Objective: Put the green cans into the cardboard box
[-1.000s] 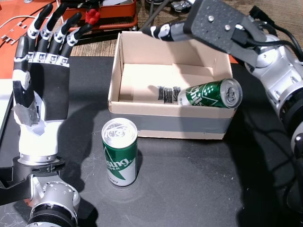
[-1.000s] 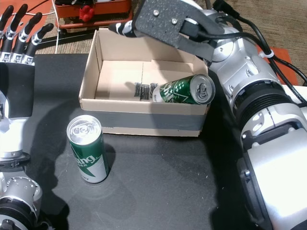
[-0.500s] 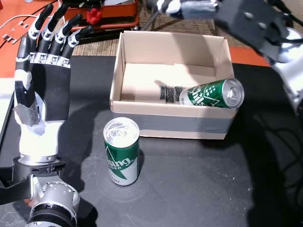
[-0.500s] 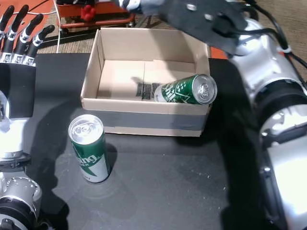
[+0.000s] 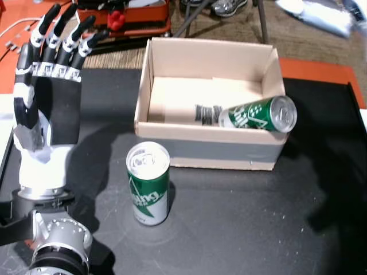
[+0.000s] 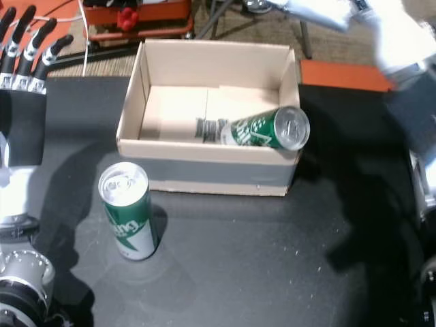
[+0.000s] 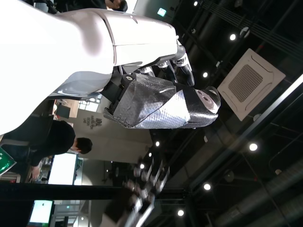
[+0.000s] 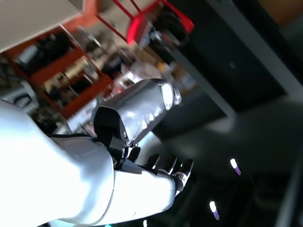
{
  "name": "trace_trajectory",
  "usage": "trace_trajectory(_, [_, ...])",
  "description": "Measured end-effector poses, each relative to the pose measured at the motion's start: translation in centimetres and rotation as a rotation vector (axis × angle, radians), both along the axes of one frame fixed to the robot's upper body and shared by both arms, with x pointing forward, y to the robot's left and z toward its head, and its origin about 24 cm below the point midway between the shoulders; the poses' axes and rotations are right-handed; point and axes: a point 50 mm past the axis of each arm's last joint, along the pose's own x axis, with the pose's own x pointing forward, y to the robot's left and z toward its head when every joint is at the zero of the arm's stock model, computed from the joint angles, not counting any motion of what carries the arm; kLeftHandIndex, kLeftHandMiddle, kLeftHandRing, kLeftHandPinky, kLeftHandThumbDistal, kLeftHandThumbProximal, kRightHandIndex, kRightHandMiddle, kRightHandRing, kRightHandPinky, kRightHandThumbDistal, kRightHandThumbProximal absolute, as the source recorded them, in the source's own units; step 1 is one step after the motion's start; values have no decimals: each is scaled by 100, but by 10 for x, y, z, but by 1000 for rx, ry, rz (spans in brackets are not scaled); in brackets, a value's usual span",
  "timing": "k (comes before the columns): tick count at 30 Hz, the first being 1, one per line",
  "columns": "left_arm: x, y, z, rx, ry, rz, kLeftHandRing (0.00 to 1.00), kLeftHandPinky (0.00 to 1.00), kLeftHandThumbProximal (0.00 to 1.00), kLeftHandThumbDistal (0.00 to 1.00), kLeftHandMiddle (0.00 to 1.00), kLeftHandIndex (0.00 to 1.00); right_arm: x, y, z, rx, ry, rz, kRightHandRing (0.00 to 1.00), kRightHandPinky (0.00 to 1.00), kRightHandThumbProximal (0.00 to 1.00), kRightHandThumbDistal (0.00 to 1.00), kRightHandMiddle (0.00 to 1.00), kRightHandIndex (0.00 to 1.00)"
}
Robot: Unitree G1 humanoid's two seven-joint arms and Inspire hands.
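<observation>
Head views both show the left hand (image 5: 49, 97) raised upright over the left edge of the black worktop (image 5: 241, 223), palm flat, fingers straight and spread, holding nothing. The left wrist view shows the same hand (image 7: 163, 101) against a ceiling with lights, fingers extended. The right hand (image 8: 163, 170) appears in the right wrist view with its fingers stretched out and nothing between them; in a head view only a blurred pale part of the right arm (image 6: 402, 41) shows at the top right corner, away from the worktop.

Near the left hand, toward the front of the worktop, one green can (image 5: 148, 183) stands upright on the bare black surface, its silver top facing up, just in front of the cardboard box (image 5: 172, 69) but apart from it. The box sits at the back middle of the worktop, open at the top. A second green can (image 5: 258, 113) lies on its side at the box's front right corner, its silver end poking up over the front wall, its body slanting down into the box. Beyond the worktop's back edge are an orange floor patch (image 5: 321, 71) and a red frame (image 5: 123, 14).
</observation>
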Motion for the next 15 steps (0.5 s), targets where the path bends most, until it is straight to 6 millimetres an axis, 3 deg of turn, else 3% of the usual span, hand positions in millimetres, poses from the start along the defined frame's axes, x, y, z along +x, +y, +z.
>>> trace_trajectory(3, [0, 0, 0, -3, 3, -7, 81, 79, 73, 43, 75, 66, -14, -7, -7, 54, -14, 13, 90, 88, 18, 83, 89, 84])
trace_trajectory(4, [0, 0, 0, -3, 3, -7, 81, 80, 73, 42, 75, 66, -18, -6, -11, 72, -12, 21, 91, 88, 15, 82, 89, 84])
trace_trajectory(6, [0, 0, 0, -2, 2, -8, 83, 81, 73, 37, 76, 66, -22, -5, -19, 98, 7, 32, 90, 88, 17, 85, 89, 86])
trace_trajectory(12, [0, 1, 0, 9, -10, -13, 82, 80, 72, 41, 75, 66, -31, -2, -52, 148, 112, 46, 93, 92, 18, 76, 92, 89])
trace_trajectory(15, [0, 2, 0, 11, -11, -15, 82, 80, 71, 43, 75, 65, -35, 0, -64, 150, 152, 53, 93, 92, 16, 77, 93, 90])
